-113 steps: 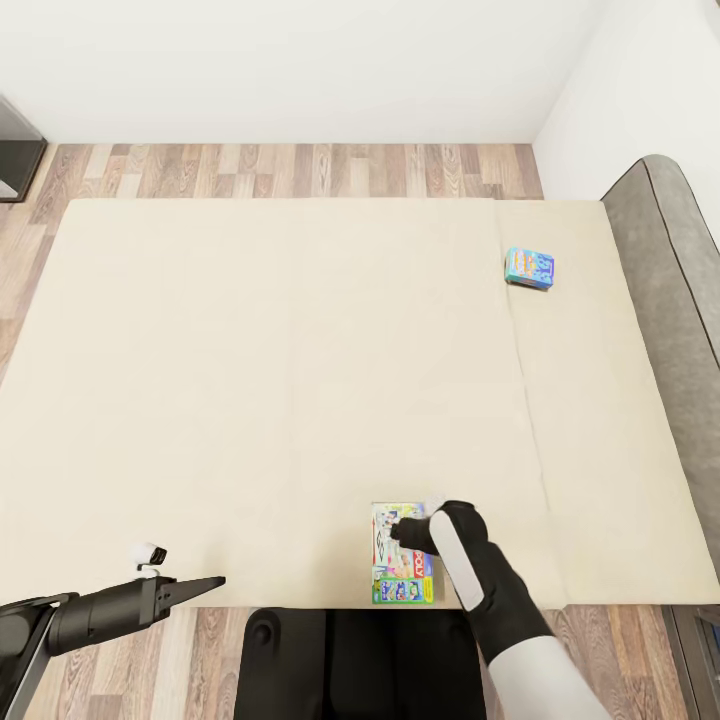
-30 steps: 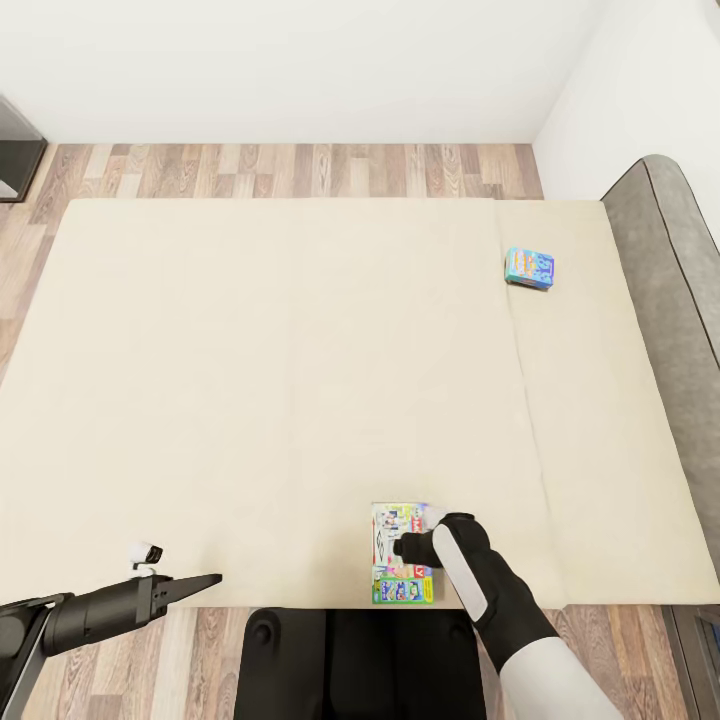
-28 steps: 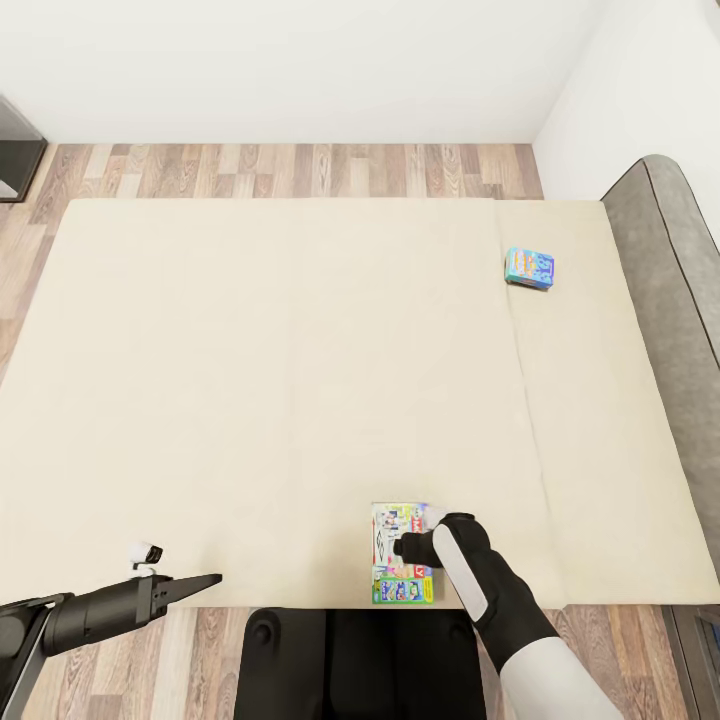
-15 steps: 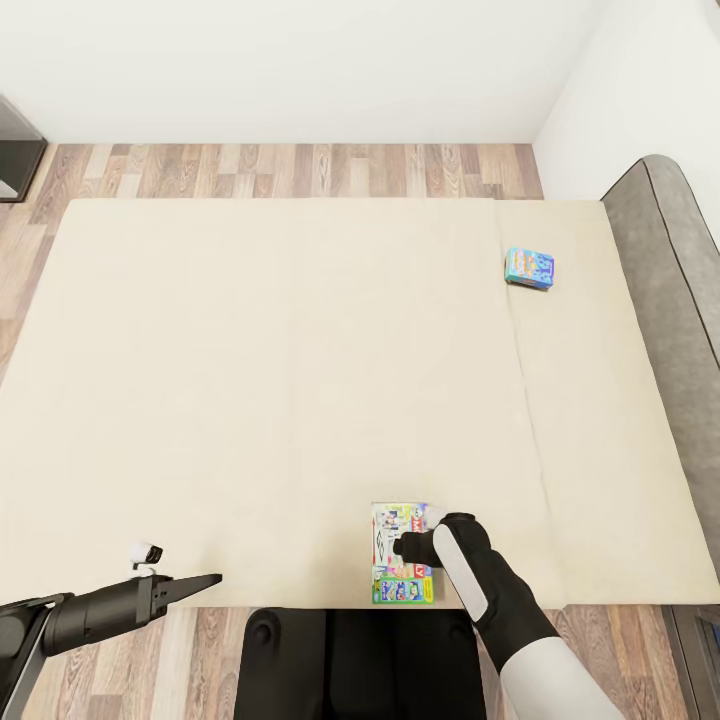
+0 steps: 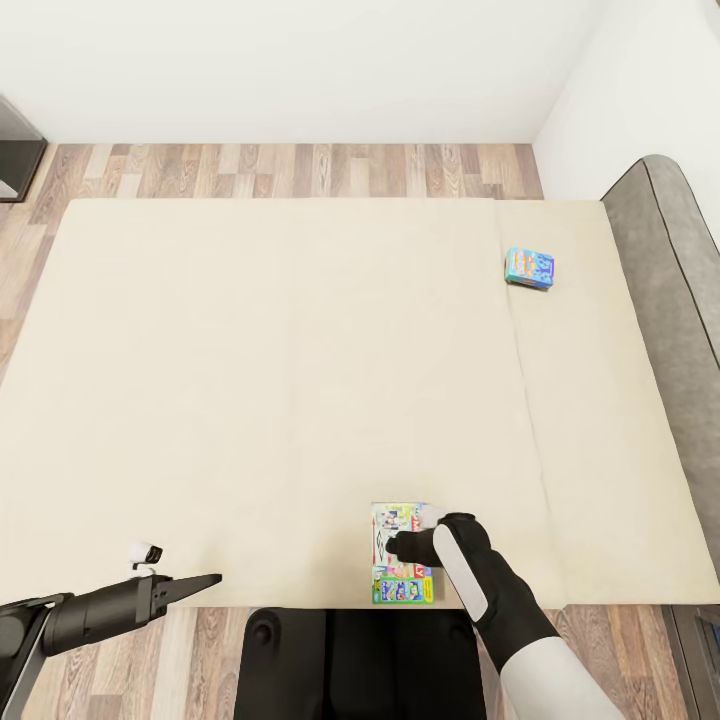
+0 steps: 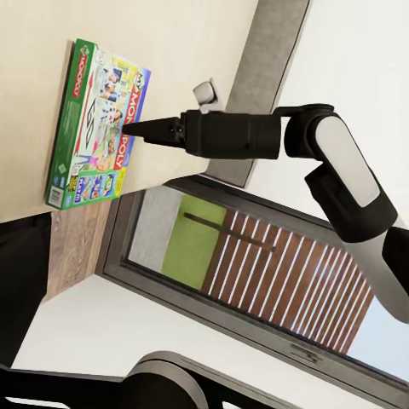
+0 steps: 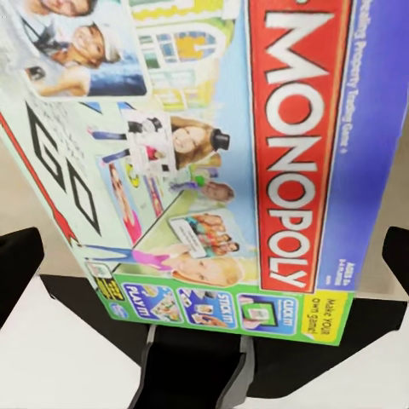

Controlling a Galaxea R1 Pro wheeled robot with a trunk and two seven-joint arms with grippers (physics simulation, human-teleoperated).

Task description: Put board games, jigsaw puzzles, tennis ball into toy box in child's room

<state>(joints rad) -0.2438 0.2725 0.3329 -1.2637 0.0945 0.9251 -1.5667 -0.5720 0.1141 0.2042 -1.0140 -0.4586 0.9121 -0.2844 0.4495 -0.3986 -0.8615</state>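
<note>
1. The bed point(image 5: 250, 380) has a beige mattress in two parts and fills most of the head view; its grey headboard point(image 5: 665, 300) stands along the right side.
2. The white-and-green board game point(image 5: 400, 552) lies flat on the mattress at the near edge of the bed, just in front of the robot's base. Its lid carries the word MONOPOLY in white on a red band, which the right wrist view shows well point(image 7: 213, 162).
3. The smaller blue board game point(image 5: 530, 268) lies far away on the same mattress, near the headboard, well apart from the first box.
4. The right claw point(image 5: 402, 545) hangs low over the middle of the white-and-green box. In the left wrist view point(image 6: 141, 129) its tip points at the long edge of the box point(image 6: 94, 119). The two fingers are wide apart in the right wrist view, but I cannot tell whether it touches the lid.
5. The left claw point(image 5: 205, 583) is at the near left corner of the bed, over the mattress edge and the wooden floor point(image 5: 300, 170). It holds nothing; its fingers look like one thin point, so I cannot tell how they stand.
</note>
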